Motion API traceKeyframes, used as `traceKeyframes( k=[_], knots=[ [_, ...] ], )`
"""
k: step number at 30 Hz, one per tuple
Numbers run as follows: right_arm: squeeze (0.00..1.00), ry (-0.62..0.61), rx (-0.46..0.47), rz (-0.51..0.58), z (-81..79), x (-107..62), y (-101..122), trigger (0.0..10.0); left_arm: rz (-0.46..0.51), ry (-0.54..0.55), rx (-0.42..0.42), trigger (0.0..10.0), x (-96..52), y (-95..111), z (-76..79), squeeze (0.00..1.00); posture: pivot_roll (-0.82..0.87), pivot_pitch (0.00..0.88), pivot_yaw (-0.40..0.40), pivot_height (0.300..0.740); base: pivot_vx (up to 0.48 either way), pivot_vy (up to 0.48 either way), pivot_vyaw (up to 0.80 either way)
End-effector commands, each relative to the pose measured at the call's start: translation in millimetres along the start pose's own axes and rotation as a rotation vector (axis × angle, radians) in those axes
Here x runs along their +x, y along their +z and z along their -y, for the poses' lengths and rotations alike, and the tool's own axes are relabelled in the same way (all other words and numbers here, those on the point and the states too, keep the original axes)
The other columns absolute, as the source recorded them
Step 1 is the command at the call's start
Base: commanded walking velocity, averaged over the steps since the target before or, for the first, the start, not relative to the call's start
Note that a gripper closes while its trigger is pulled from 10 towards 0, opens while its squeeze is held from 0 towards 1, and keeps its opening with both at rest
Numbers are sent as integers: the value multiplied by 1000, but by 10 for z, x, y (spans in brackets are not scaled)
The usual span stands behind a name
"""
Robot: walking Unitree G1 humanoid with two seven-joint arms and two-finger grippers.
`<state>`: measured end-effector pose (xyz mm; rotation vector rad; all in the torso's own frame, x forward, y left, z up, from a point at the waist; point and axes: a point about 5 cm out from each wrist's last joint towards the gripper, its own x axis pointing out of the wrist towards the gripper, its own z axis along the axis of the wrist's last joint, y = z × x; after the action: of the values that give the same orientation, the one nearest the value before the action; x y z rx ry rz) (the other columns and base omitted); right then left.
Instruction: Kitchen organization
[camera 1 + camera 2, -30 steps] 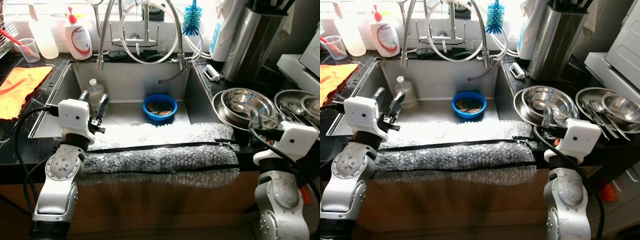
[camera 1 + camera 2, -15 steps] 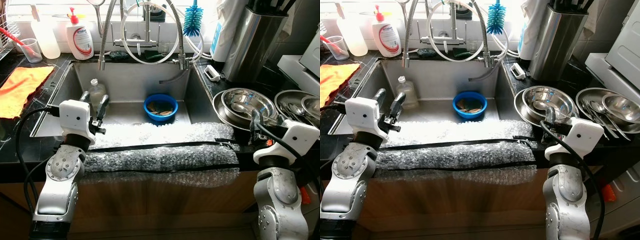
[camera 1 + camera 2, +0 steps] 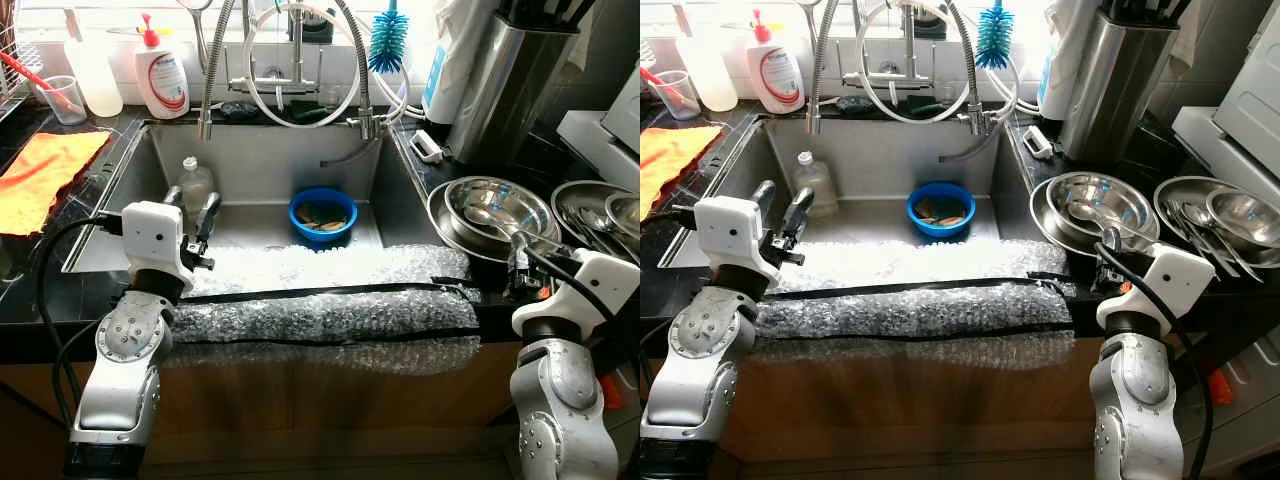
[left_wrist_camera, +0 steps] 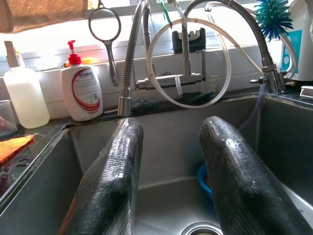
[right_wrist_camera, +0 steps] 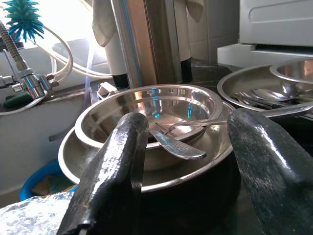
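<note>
Right pincer (image 5: 188, 161) is drawing back toward lower right, fingers spread, facing stacked steel bowls (image 3: 490, 212); left pincer (image 3: 190, 205) is hovering spread over the steel sink (image 3: 260, 160).

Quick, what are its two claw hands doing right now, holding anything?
Left gripper: open, empty, over the sink.
Right gripper: open, empty, facing the stacked steel bowls.

Silver arms (image 3: 125, 345), black cables (image 3: 45, 270)
</note>
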<state>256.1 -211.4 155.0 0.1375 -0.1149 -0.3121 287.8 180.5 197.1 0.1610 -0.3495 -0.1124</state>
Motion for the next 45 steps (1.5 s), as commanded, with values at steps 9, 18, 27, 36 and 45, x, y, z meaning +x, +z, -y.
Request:
traceKeyframes(
  k=[9,18,27,36,45],
  knots=[
    [0,46,10,-54,-60,47,-69,10000,13,-9,17,10000,16,54,27,0,-56,37,-69,740,0,0,0],
    [0,57,3,-50,-88,99,-71,10000,15,-6,9,10000,20,54,46,0,-51,35,-73,740,0,0,0],
    [0,57,3,-49,-89,106,-73,10000,15,-6,8,10000,20,53,46,0,-51,35,-73,740,0,0,0],
    [0,42,22,-24,-114,174,-35,0,11,-3,7,10000,28,37,39,0,-46,20,-72,740,0,0,0],
    [0,41,22,-22,-115,181,-39,0,11,-3,7,10000,28,37,39,0,-46,20,-72,740,0,0,0]
  ],
)
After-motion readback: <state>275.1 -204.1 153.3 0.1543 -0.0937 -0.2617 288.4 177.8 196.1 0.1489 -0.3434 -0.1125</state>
